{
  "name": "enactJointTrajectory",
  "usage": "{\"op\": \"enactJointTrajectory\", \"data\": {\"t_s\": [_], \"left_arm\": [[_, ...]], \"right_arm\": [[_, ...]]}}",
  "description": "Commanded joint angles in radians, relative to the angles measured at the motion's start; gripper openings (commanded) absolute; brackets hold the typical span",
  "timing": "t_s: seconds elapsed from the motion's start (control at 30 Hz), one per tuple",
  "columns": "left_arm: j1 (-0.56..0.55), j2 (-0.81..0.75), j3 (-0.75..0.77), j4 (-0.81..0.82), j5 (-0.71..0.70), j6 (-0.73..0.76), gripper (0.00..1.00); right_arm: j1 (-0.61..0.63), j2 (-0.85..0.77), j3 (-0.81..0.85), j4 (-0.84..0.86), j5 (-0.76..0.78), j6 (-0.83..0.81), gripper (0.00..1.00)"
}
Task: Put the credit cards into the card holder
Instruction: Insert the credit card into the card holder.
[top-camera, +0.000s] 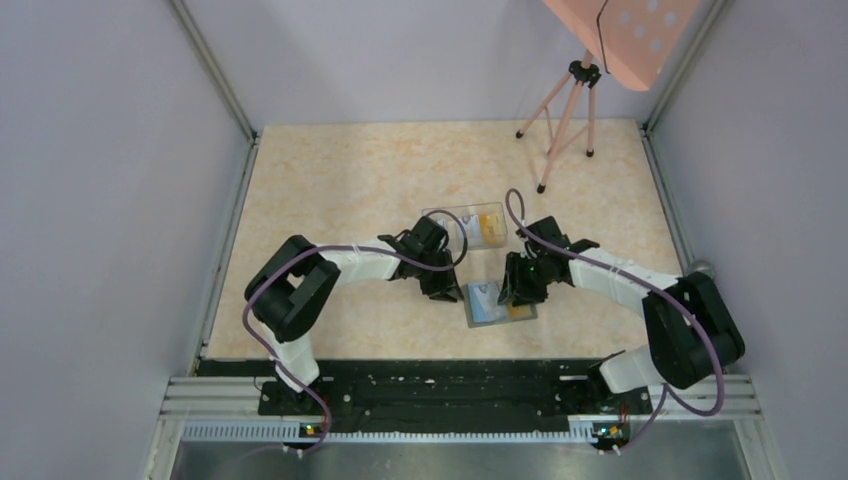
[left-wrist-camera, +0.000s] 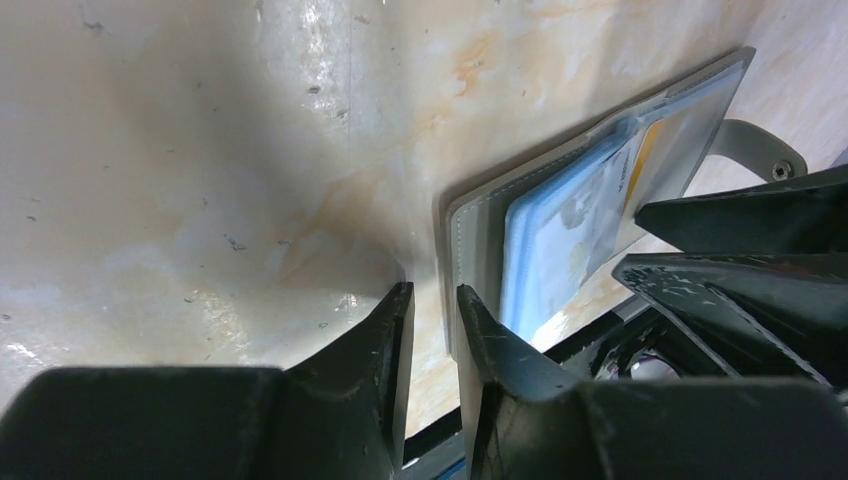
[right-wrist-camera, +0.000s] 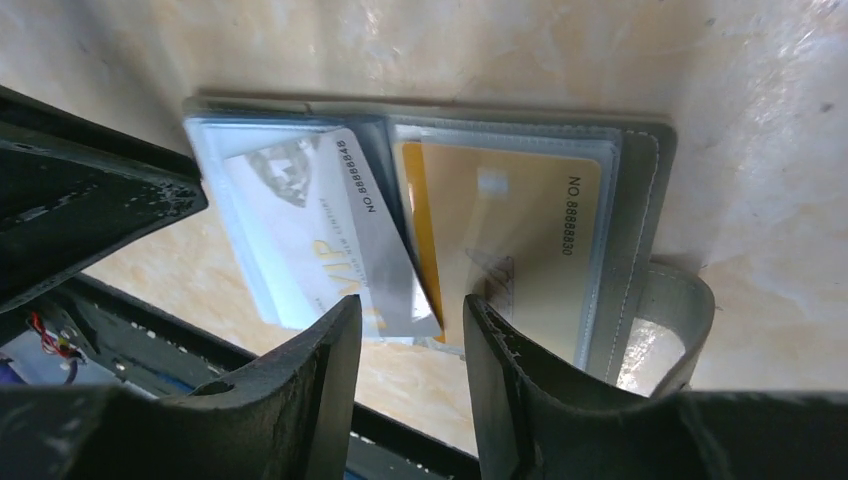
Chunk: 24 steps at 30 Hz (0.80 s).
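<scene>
The card holder (top-camera: 498, 303) lies open on the table between my two grippers, grey outside and light blue inside. In the right wrist view the card holder (right-wrist-camera: 640, 200) shows a yellow-orange card (right-wrist-camera: 500, 235) in its right sleeve. A pale grey card (right-wrist-camera: 330, 225) lies tilted on the left sleeves, its lower end sticking out past the edge. My right gripper (right-wrist-camera: 412, 310) is open and empty just above that end. My left gripper (left-wrist-camera: 433, 300) is only narrowly open and empty, one fingertip (left-wrist-camera: 470, 310) at the card holder's left edge (left-wrist-camera: 470, 230).
A clear plastic box (top-camera: 462, 225) stands just behind the card holder, with an orange card (top-camera: 492, 228) in its right part. A pink tripod (top-camera: 565, 110) stands at the back right. Grey walls close in the table, with a black rail (top-camera: 430, 385) along the near edge.
</scene>
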Motion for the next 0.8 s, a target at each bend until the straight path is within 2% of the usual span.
{"op": "enactJointTrajectory", "data": {"t_s": [0.0,0.2,0.57,0.77], "left_arm": [[-0.012,-0.011,-0.021,0.004,0.007,-0.009,0.27],[-0.020,0.003,-0.017,0.012,0.016,-0.014,0.24],[-0.025,0.008,-0.006,0.008,0.018,-0.011,0.22],[-0.025,-0.036,-0.011,-0.012,-0.018,-0.005,0.27]], "right_arm": [[-0.007,0.050,0.035,-0.018,-0.020,-0.028,0.43],[-0.007,0.066,0.008,0.030,-0.084,-0.005,0.38],[0.011,0.104,0.012,0.087,-0.157,0.033,0.18],[0.015,0.109,0.020,0.101,-0.178,0.041,0.16]]}}
